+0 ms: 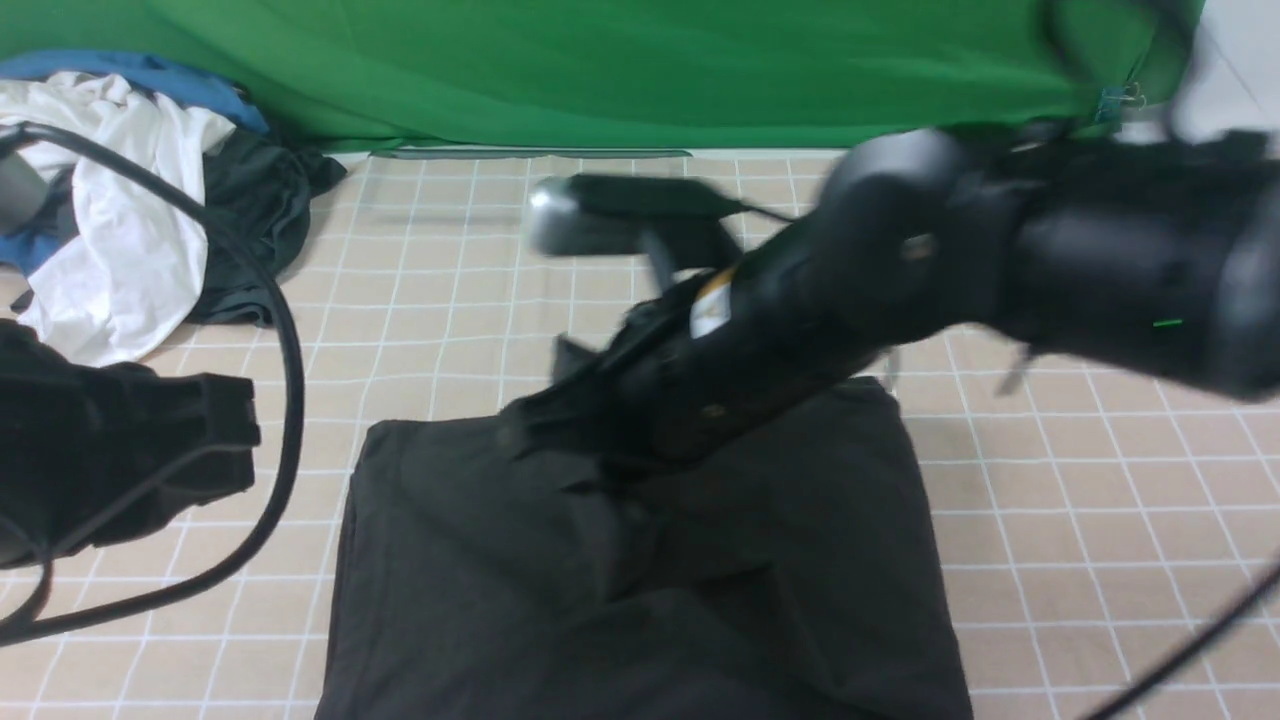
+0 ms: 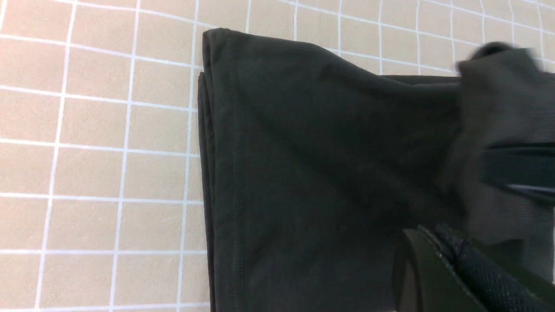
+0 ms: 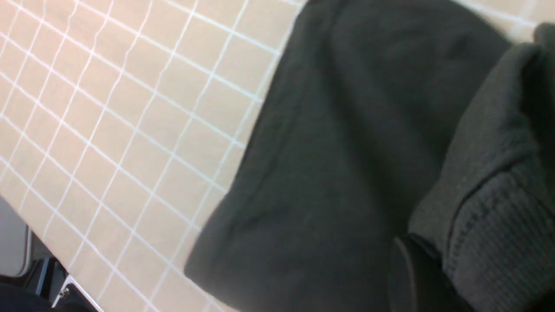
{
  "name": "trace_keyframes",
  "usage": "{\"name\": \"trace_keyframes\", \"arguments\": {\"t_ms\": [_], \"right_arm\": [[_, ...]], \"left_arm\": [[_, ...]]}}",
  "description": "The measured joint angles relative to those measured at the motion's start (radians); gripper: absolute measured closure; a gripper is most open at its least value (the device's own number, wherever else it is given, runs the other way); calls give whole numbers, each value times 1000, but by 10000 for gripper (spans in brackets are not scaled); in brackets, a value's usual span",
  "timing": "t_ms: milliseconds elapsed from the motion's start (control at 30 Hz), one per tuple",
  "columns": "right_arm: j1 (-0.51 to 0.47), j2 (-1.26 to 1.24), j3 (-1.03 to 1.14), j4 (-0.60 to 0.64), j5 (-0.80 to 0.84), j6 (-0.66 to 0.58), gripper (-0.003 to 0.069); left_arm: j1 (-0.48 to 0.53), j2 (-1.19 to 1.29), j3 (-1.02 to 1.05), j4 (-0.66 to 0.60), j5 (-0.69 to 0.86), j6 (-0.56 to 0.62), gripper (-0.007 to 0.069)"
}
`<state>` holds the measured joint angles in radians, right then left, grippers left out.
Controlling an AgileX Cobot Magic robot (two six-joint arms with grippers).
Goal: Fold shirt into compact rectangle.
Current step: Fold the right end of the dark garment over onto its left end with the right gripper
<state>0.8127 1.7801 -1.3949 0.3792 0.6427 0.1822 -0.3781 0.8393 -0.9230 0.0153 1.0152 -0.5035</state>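
I have the black shirt (image 1: 450, 560) spread over the lower middle of the front view, running out of the frame's bottom edge, with the white-gridded tabletop (image 1: 1060, 480) showing on both sides of it. Its main part lies low and broad, its left side fairly smooth, while the middle is bunched up beneath my right arm (image 1: 900, 260).

The right arm reaches in from the upper right of the frame, blurred, and ends over the shirt. My right gripper (image 3: 427, 251) is clamped on the shirt: in the right wrist view a ribbed, bunched part of the cloth sits at the fingers, hiding one of them. From the front I can make out a fold of the same cloth hanging under that gripper, near the centre of the frame.

My left gripper (image 2: 435, 232) has its fingers together with nothing between them. In the left wrist view their tips show against the shirt, but I can't tell whether they touch it. In the front view, the left arm (image 1: 110, 450) sits at the left edge, a black cable (image 1: 290, 400) looping beside it.

A white garment (image 1: 130, 220) and a dark garment (image 1: 260, 220) lie in a heap at the upper left.
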Motion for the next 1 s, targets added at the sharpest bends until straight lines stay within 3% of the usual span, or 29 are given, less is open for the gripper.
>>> {"name": "trace_keyframes", "arguments": {"t_ms": [500,600,733,833,967,1000], "right_arm": [[128,339,-313,21,-15,19,543],[130,370,-336,55,-35,24,503],[130,398,-351,86,-57,21,340],[126,397,-368,86,-36,-2,263],[93,380,-412,83,60,-80,256],[70,367,-434,61,121,-115,289]], "left_arm": [[0,-7,0,3,28,-1,612],[0,-7,0,3,28,-1,612],[0,-7,0,3,28,-8,612],[0,-7,0,6,31,-8,612],[0,-7,0,13,45,-11,612],[0,-7,0,27,54,-18,612]]}}
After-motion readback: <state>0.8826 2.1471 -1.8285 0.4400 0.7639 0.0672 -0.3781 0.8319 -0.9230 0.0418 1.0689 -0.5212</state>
